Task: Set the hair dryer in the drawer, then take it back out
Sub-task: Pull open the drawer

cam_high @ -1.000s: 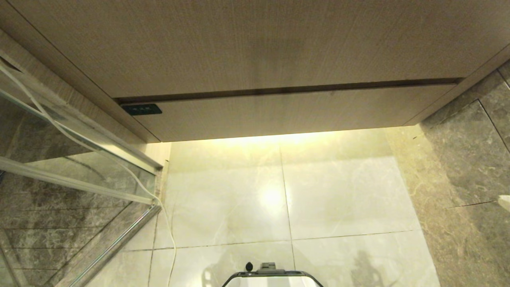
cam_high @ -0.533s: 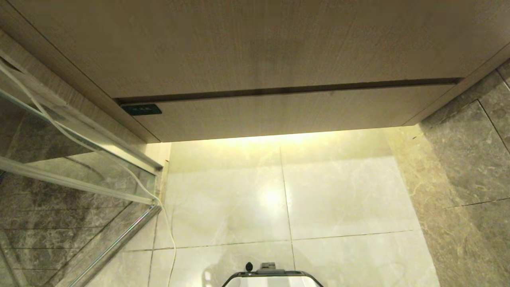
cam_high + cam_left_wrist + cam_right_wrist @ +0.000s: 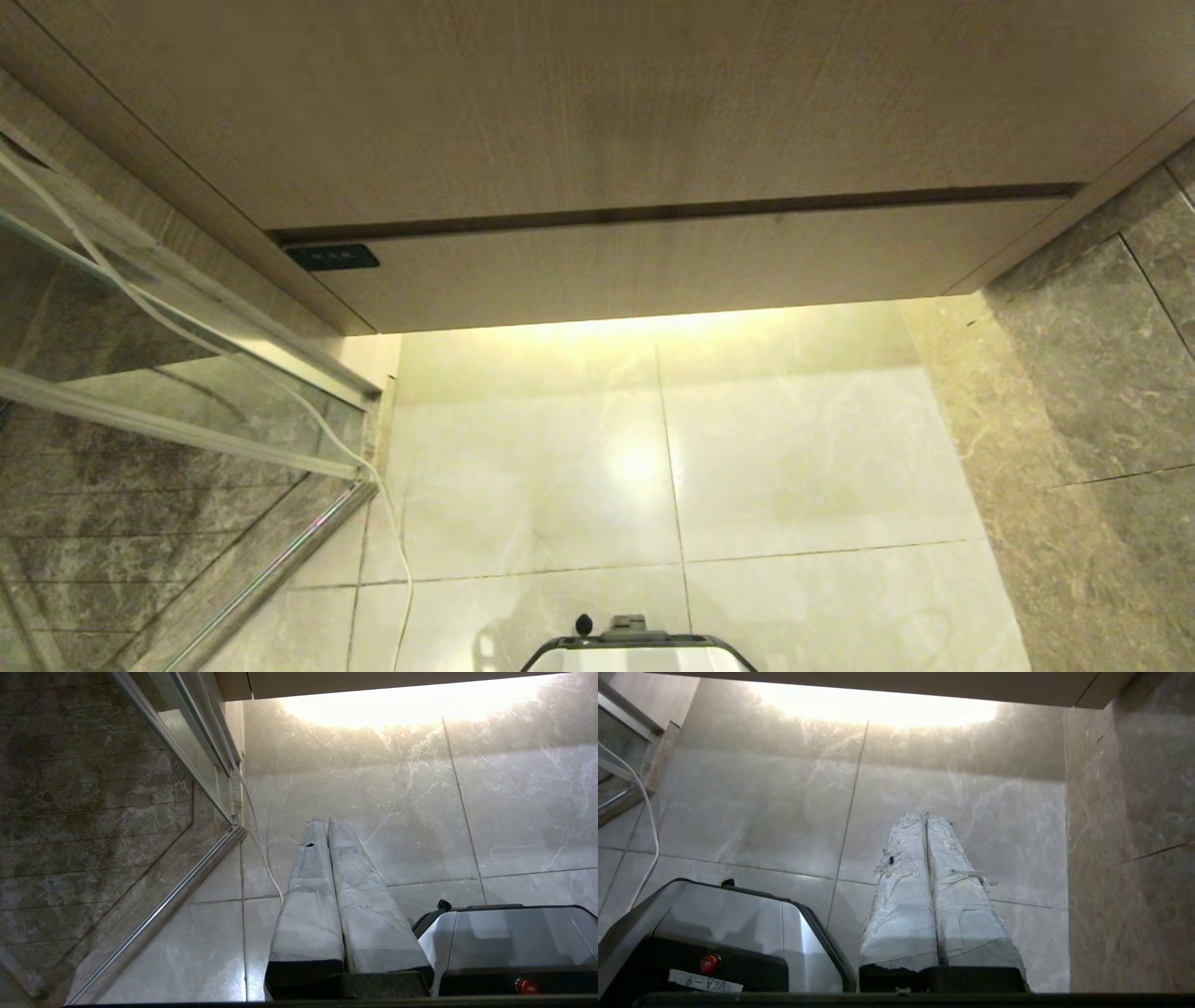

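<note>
Drawer [image 3: 691, 257]: shut, front flush under the taller wood panel [image 3: 597, 103], small black label [image 3: 331, 256] at its left end. No handle. Nothing of its inside shows.

Hair dryer: not in any view. I cannot say whether it lies inside the drawer or somewhere out of frame.

Left gripper [image 3: 326, 823]: hangs low beside my base [image 3: 509, 938], pointing at the floor [image 3: 803, 448]. Fingers pressed together, nothing between them.

Right gripper [image 3: 926, 815]: hangs low on the other side of the base, over the pale tile near the dark marble wall [image 3: 1102, 373]. Fingers closed tip to tip, empty.

White cord [image 3: 392, 523]: trails down the glass screen [image 3: 177, 392] at my left and along the floor, passing behind the left gripper's fingers, well apart from the right gripper. What it belongs to I cannot tell.

Step in hand, by my judgement: none under way. Both arms sit parked, the drawer is closed, nothing is carried. That fits either the very start or the very end of the task; these views do not settle which.

Next move, if work remains: find the dryer first. Then raise one gripper to the drawer's top edge, in the dark gap under the panel, since the plain front offers no other hold, and pull straight out toward me.
</note>
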Tool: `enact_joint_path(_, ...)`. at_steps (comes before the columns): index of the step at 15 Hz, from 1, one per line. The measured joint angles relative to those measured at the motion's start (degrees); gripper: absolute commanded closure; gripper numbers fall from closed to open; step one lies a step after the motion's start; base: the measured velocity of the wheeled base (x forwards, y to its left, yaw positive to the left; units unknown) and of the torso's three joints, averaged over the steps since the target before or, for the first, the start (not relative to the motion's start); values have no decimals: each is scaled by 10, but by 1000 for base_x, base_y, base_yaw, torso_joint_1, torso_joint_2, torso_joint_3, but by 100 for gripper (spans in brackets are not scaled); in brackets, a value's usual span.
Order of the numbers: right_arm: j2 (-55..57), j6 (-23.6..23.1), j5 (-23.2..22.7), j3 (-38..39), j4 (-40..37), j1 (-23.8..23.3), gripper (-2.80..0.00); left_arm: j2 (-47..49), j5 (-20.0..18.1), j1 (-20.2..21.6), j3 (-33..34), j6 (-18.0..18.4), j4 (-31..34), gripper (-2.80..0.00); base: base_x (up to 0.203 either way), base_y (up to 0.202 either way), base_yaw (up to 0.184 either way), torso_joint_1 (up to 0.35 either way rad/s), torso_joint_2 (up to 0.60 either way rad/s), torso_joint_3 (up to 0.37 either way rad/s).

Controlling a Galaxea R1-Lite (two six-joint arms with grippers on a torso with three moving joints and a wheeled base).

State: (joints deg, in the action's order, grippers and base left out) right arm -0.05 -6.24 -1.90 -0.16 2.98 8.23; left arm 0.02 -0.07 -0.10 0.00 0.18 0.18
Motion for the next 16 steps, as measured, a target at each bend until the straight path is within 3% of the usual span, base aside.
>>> enact_joint_path(5, -2, 32, 1, 1, 0, -1, 0, 0, 0, 0, 0, 0, 0, 0, 0, 0, 0, 0, 0, 0)
enact_joint_path(13, -2, 28, 3, -1, -10, -1, 0, 0, 0, 0, 0, 0, 0, 0, 0, 0, 0, 0, 0, 0)
enact_joint_path(16, -1, 36, 2, -133, -85, 0, 0, 0, 0, 0, 0, 0, 0, 0, 0, 0, 0, 0, 0, 0)
